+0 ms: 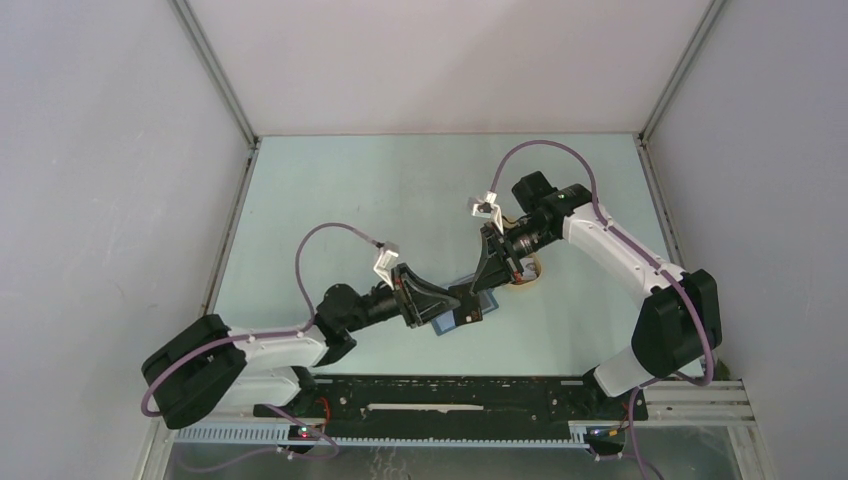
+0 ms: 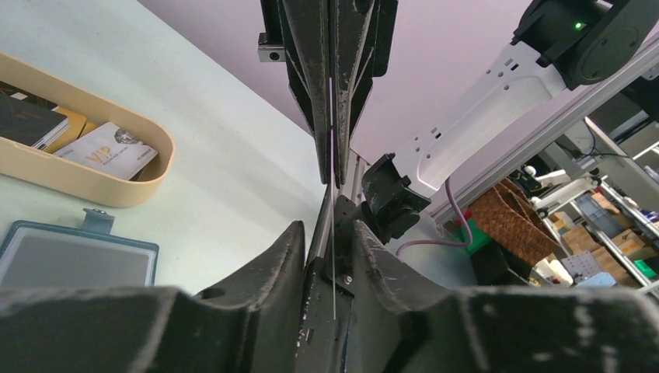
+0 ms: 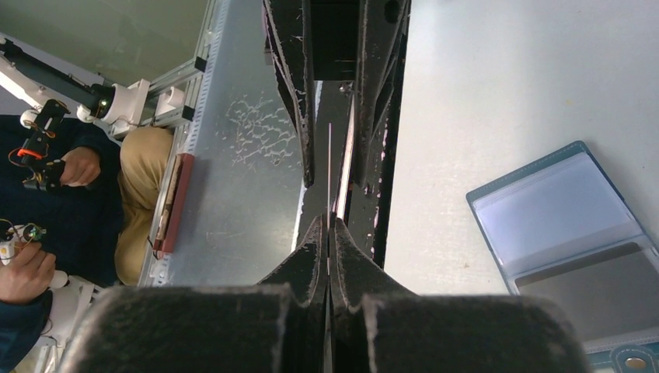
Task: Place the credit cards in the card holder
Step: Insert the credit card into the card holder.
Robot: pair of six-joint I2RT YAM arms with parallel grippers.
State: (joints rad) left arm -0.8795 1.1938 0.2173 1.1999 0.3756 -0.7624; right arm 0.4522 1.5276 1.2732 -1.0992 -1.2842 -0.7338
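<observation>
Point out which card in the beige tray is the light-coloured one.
The card printed VIP, lying nearest the tray's rounded end. The other card, at the picture's left edge, is dark, and the piece between them is orange.

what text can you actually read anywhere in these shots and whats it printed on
"VIP": on the whitish card in the beige tray.
Fine print on that card and on the dark card beside it: too small to read.
No other legible text in any view.
</observation>
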